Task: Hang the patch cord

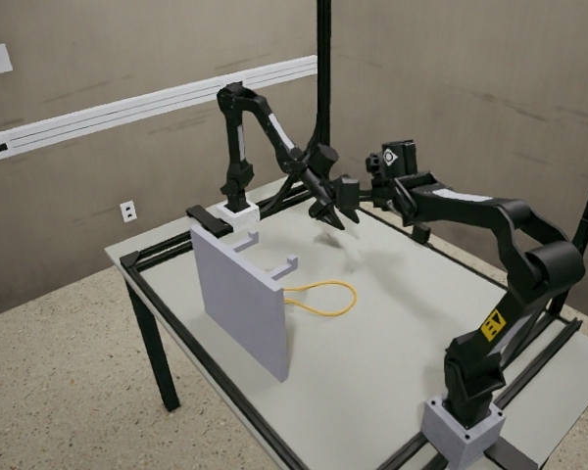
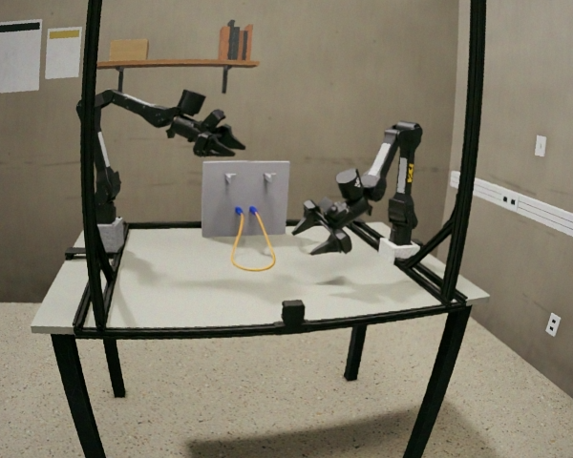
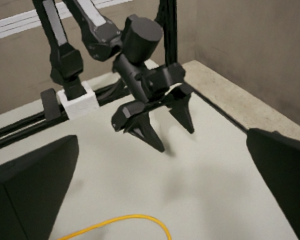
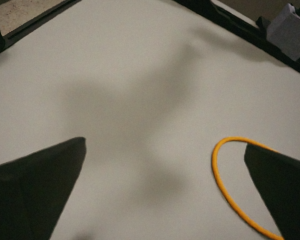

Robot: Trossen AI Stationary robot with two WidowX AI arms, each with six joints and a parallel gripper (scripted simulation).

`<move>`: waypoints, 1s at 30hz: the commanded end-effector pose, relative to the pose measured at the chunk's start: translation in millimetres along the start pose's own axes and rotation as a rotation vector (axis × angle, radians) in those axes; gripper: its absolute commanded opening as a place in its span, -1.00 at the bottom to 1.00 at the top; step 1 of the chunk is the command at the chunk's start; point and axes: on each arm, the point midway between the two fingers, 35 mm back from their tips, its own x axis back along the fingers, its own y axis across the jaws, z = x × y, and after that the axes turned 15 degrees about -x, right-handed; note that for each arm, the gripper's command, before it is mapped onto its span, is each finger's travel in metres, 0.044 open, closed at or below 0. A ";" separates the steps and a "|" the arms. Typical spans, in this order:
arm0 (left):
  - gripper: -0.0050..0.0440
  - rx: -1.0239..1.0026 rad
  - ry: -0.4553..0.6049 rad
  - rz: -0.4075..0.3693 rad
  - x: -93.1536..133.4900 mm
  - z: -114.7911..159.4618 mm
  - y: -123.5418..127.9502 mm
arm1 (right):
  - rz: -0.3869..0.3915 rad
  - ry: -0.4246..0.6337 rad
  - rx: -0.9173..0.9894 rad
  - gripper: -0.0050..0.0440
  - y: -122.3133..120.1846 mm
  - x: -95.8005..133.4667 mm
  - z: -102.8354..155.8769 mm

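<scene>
A yellow patch cord [image 1: 329, 298] has two blue plugs [image 2: 245, 210] in a grey upright panel [image 2: 244, 197]. Its loop sags down and lies on the table [image 2: 252, 248]. Two cable-manager fingers [image 1: 246, 241] [image 1: 284, 266] stick out of the panel above the plugs, and nothing hangs on them. My left gripper [image 2: 218, 140] is open and empty, high above the panel's top edge. My right gripper [image 2: 321, 234] is open and empty, low over the table, to the side of the loop. The left wrist view shows the right gripper [image 3: 175, 139] and part of the cord [image 3: 135, 220]. The right wrist view shows the loop's end [image 4: 230, 180].
A black frame rail [image 2: 286, 325] with a small block runs along the table's edges. Upright black posts [image 2: 467, 148] stand at the corners. The right arm's white base [image 1: 238, 212] and the left arm's grey base [image 1: 462, 435] sit at opposite table ends.
</scene>
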 end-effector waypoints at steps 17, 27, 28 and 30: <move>1.00 0.114 -0.240 -0.332 93.4 -19.1 55.7 | 0.263 -0.206 -0.419 1.00 -51.1 -61.8 34.6; 1.00 0.141 -0.298 -0.404 115.1 -19.5 64.0 | 0.318 -0.256 -0.516 1.00 -64.7 -68.4 49.8; 1.00 0.141 -0.299 -0.405 115.4 -19.5 64.1 | 0.318 -0.257 -0.517 1.00 -64.5 -68.4 50.1; 1.00 0.141 -0.299 -0.405 115.4 -19.5 64.1 | 0.318 -0.257 -0.517 1.00 -64.5 -68.4 50.1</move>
